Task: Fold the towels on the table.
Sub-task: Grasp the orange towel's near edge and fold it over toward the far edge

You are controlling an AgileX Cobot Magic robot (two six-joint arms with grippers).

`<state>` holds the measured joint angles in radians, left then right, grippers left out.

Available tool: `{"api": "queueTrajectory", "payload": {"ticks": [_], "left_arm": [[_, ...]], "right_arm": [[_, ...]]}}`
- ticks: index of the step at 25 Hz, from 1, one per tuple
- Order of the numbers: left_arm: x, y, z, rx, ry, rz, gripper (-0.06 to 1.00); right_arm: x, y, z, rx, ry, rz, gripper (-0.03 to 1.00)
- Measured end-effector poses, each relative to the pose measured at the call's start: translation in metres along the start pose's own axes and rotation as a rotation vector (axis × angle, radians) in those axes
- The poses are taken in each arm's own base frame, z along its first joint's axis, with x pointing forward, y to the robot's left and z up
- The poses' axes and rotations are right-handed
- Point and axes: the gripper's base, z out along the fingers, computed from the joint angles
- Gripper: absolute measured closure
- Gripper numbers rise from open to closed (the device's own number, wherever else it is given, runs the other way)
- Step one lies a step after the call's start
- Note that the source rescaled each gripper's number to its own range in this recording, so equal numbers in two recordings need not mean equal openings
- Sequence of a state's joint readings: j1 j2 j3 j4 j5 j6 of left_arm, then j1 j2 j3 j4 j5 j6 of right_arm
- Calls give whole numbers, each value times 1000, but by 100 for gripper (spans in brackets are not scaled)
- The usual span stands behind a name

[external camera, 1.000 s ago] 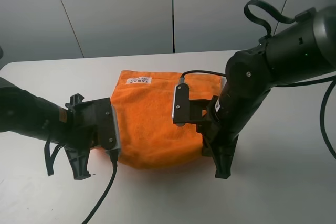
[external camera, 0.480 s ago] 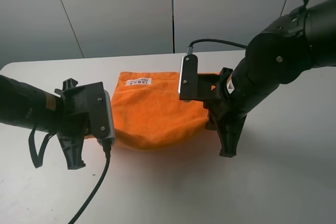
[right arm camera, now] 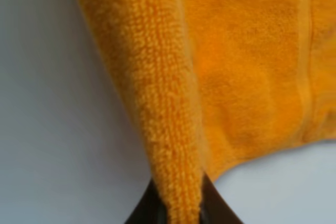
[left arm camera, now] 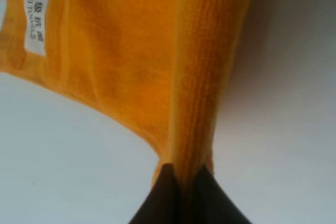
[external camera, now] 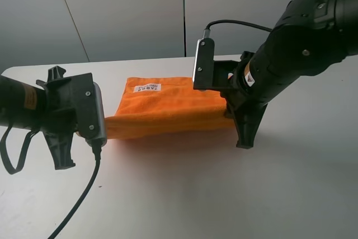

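Note:
The bright orange towel (external camera: 168,110) lies on the white table (external camera: 184,194). Its near edge is lifted and stretched taut between my two grippers, above the rest of the cloth. Its white label (external camera: 147,87) faces up near the far hem and also shows in the left wrist view (left arm camera: 38,9). My left gripper (external camera: 100,134) is shut on the towel's left end, a pinched fold (left arm camera: 191,103) running away from its tips (left arm camera: 181,182). My right gripper (external camera: 232,118) is shut on the right end, a thick fold (right arm camera: 157,103) clamped between its tips (right arm camera: 178,203).
The left arm's black cable (external camera: 78,200) trails over the table's front left. A grey panelled wall (external camera: 140,9) stands behind the table's far edge. Bare white tabletop lies in front of the towel and on both sides.
Both grippers have risen and moved toward the far side, carrying the towel's near edge up and back over the rest. The visible orange area has shrunk to a narrow band.

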<state>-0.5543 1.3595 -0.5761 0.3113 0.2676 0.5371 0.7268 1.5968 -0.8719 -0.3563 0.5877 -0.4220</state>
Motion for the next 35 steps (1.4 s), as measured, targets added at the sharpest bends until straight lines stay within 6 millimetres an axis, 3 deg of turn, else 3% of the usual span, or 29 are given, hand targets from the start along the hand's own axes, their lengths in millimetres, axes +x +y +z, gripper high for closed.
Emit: {"api": "queueTrajectory", "payload": {"ticks": [11,17,23,31,35], "left_arm": [[-7,21,-6,-122,16,-23,94],[-18,43,-13,-254,-6,42,94],[-30,58,10,-269,34,123,94],[-46,73,30,-274,38,137,94],[-44,79,49,-252,38,106,94]], "right_arm": [[-10,-23,-15,116,25,-47,97],[-10,-35,-15,204,3,-96,97],[-4,-52,-17,288,6,-99,97],[5,-74,8,300,27,-56,97],[10,-82,20,300,-3,-42,97]]}}
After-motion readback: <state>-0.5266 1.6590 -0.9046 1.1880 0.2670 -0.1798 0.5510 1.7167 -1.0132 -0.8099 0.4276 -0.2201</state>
